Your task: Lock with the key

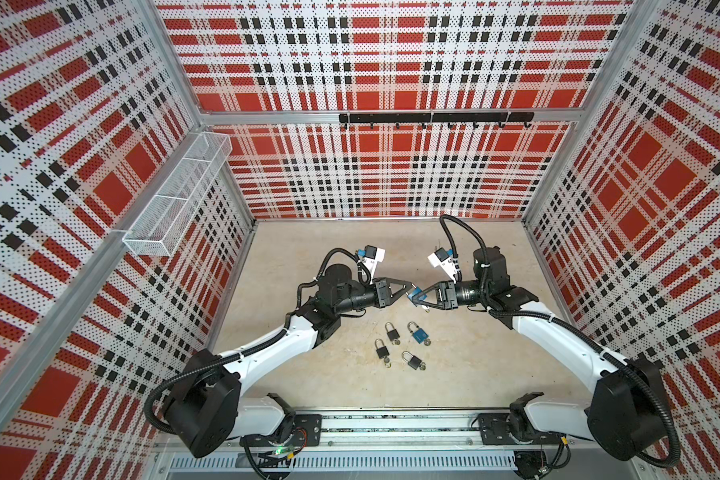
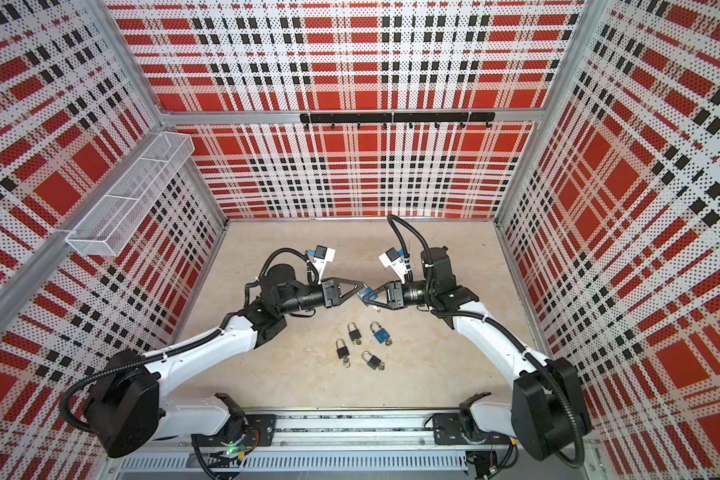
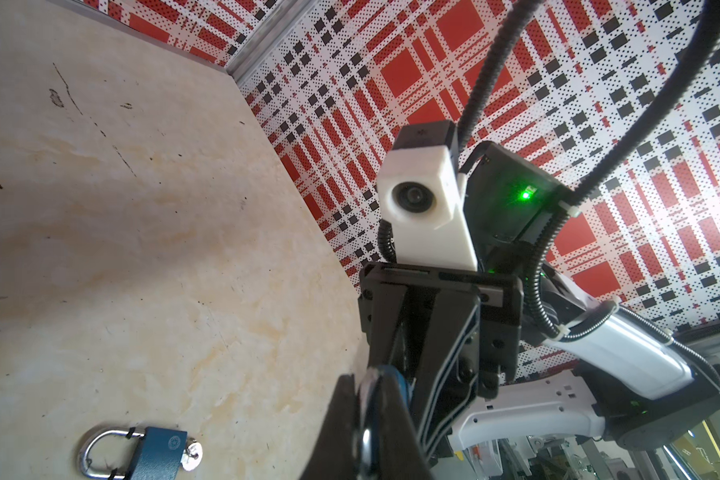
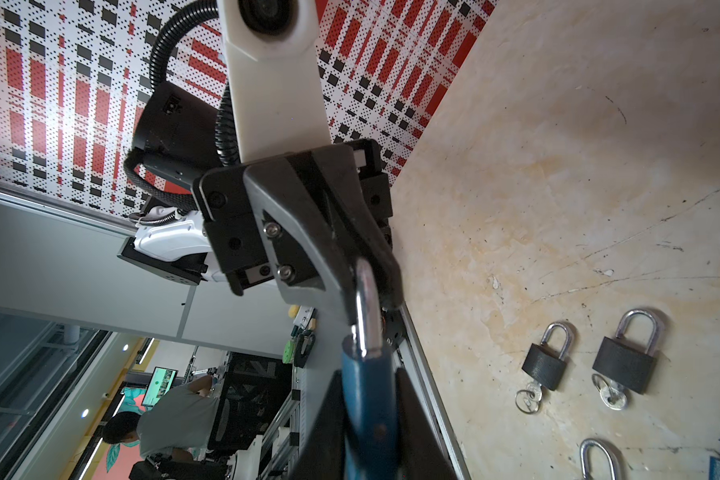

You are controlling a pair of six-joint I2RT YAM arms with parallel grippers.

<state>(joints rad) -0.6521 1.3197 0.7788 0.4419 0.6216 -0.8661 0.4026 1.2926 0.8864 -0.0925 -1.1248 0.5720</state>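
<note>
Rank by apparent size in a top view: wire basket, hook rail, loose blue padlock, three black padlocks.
1. wire basket, mounted nearer the camera
2. hook rail, long but thin
3. loose blue padlock
4. black padlocks, slightly smaller, all alike

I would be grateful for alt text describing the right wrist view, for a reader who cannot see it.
The right gripper holds a blue padlock by its body, while the left gripper pinches the top of its silver shackle. Two black padlocks with keys at their bases lie on the beige table nearby.
</note>
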